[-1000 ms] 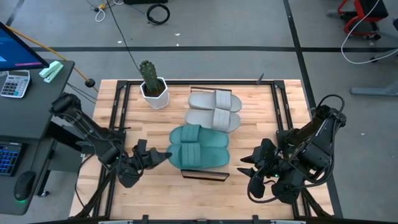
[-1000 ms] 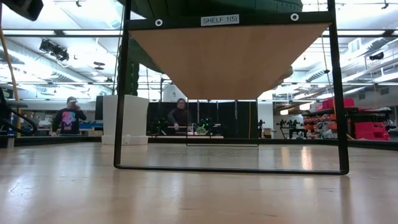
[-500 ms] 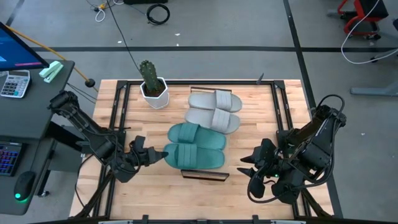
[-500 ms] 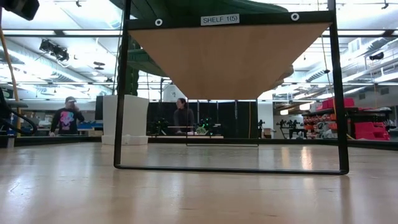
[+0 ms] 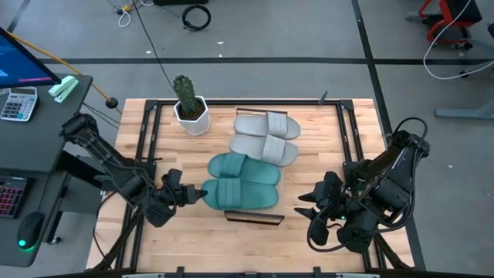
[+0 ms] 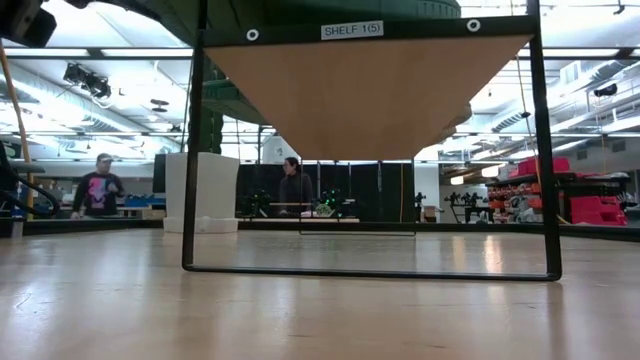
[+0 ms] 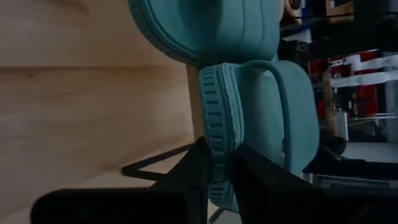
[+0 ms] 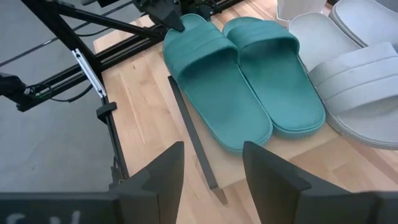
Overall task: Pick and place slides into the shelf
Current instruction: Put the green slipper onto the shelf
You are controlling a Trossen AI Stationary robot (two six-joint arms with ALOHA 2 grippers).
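On the shelf (image 5: 297, 174), a light wood board with thin dark frame edges standing on the slatted tabletop (image 5: 162, 220), all four slides lie side by side. The two light grey slides (image 5: 266, 136) sit toward the far end, near a potted cactus (image 5: 187, 102) in a white pot. The two teal green slides (image 5: 244, 182) lie just beside them at the near end.

The left gripper (image 5: 202, 191) reaches in from the left, its jaws nearly closed and pinching the rim of the nearest teal slide (image 7: 255, 124) at its left end; the wrist view shows the two dark fingers (image 7: 196, 168) clamped either side of the ribbed sole edge.

The right gripper (image 5: 305, 205) waits over the tabletop's near right corner, apart from the slides, its jaws partly open and holding nothing.

Across the room behind the tabletop, two people (image 6: 97, 187) stand in the distance.
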